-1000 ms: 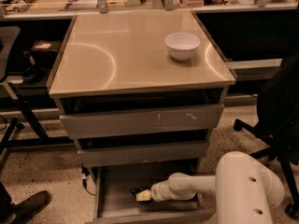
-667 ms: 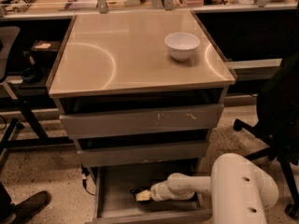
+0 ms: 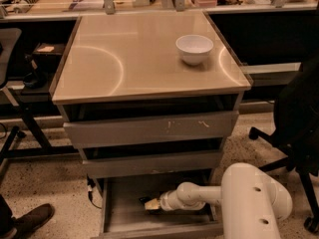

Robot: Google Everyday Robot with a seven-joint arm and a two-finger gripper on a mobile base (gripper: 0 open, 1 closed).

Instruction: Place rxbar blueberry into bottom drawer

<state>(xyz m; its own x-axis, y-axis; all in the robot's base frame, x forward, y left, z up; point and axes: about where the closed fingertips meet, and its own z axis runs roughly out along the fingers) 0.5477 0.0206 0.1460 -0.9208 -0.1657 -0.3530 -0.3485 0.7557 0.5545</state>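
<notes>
The bottom drawer (image 3: 117,210) of the grey cabinet is pulled open, showing its plain grey floor. My arm reaches in from the right, and my gripper (image 3: 151,204) is low inside the drawer, near its middle. A small dark shape at the gripper's tip, which looks like the rxbar blueberry (image 3: 143,200), lies at or just above the drawer floor. I cannot tell whether it is held or resting.
A white bowl (image 3: 194,48) stands on the cabinet's tan top (image 3: 124,59). The two upper drawers (image 3: 149,128) stick out slightly. A black office chair (image 3: 299,128) is at the right, a desk frame (image 3: 25,118) at the left and a shoe (image 3: 30,220) at the bottom left.
The white body of my arm has shifted slightly left. The gripper stays in about the same place inside the bottom drawer.
</notes>
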